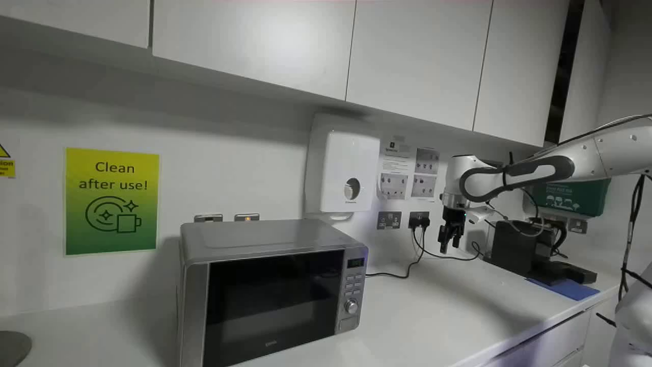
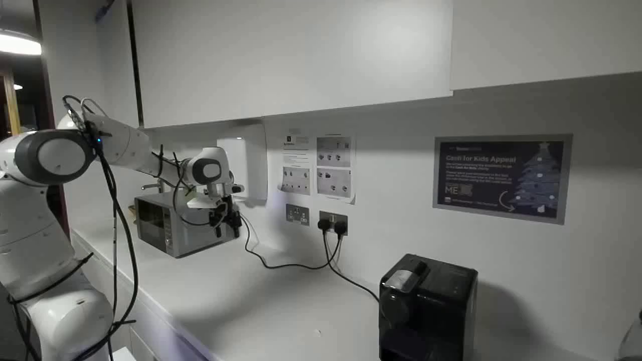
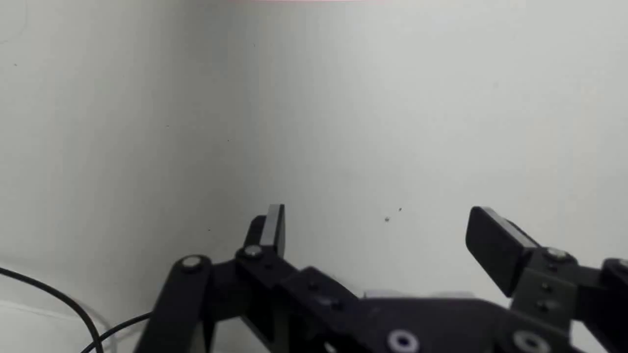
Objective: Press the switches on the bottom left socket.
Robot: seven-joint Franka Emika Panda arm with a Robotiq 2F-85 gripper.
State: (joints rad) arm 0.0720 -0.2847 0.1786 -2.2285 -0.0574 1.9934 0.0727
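Observation:
My gripper [image 1: 450,246] points down above the worktop, out from the wall, and touches neither socket. In the wrist view its fingers [image 3: 495,245] are spread wide, and only the pale surface lies between them. On the wall are two grey metal socket plates side by side. The left-hand plate, which fits the bottom left socket [image 2: 297,214], holds no plug. Its switches [image 2: 297,210] are tiny marks in the upper middle, and their setting is too small to read. No socket shows in the wrist view.
The neighbouring socket [image 1: 419,220] carries two black plugs with black cables [image 2: 296,265] trailing along the worktop. A microwave [image 1: 275,290] and a black coffee machine [image 2: 431,306] stand near the wall. Paper notices [image 2: 335,168] hang above the sockets, beside a white dispenser [image 1: 346,158].

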